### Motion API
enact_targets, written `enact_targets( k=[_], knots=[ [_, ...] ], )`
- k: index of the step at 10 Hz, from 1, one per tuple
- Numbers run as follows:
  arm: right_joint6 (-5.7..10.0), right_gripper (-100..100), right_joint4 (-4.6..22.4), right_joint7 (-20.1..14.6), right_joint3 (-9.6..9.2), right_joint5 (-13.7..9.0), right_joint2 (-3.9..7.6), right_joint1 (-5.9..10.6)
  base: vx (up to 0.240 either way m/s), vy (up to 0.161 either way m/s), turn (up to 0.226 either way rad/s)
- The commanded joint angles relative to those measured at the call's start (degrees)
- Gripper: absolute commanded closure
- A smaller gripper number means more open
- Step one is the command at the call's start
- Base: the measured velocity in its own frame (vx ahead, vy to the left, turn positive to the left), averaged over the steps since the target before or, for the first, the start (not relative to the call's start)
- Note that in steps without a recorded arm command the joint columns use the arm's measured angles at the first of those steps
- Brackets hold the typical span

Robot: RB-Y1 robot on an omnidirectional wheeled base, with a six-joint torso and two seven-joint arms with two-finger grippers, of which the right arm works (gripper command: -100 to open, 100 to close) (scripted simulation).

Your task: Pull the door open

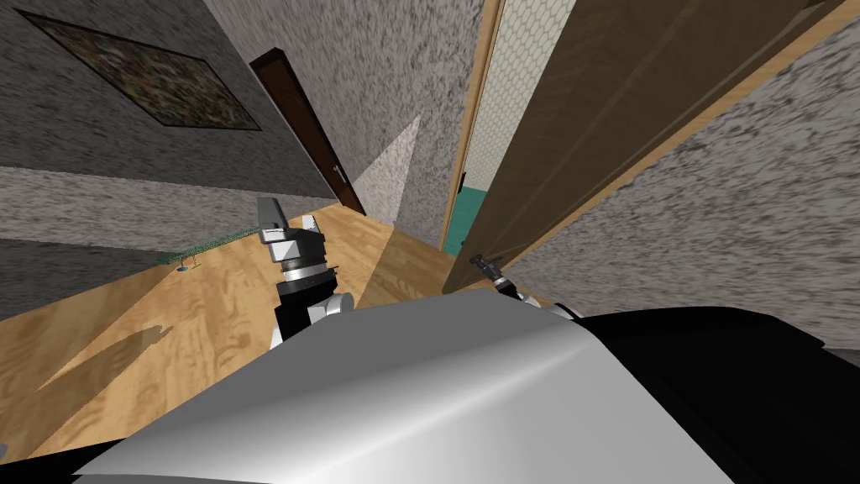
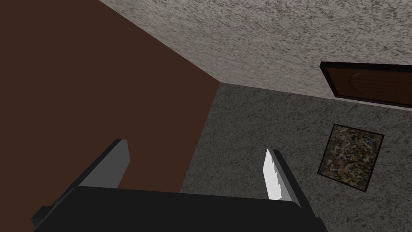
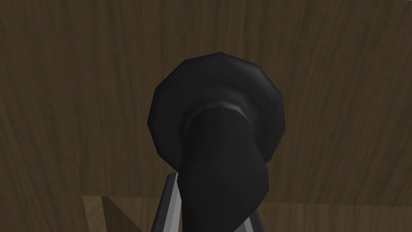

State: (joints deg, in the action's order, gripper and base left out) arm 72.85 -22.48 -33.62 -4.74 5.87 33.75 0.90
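The brown door [image 1: 605,126] stands ajar on the right. The right gripper [image 3: 213,189] has its fingers [image 3: 171,205] pressed on the sides of the black handle [image 3: 217,121] at the door's near end. The left gripper [image 2: 195,146] hangs over the floor [image 1: 210,311] on the left, fingers wide

No text, label, brand, number or sign can be read on any surface; the framed picture [image 2: 351,157] ahead of the left gripper [image 2: 196,146] bears mottled blotches, no letters.

Speckled grey walls [image 1: 378,67] bear a framed picture [image 1: 151,76] above a wooden floor [image 1: 168,319]
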Motion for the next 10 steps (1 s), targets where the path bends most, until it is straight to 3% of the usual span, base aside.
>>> enact_targets(
  k=[1,10],
  knots=[
    [0.29,100,-0.22,0.0,0.05,0.02,0.1,-0.17,-0.187,-0.09,0.211],
    [2.26,100,1.11,-0.13,0.24,0.19,0.59,-0.37,-0.191,-0.093,0.157]
  ],
)
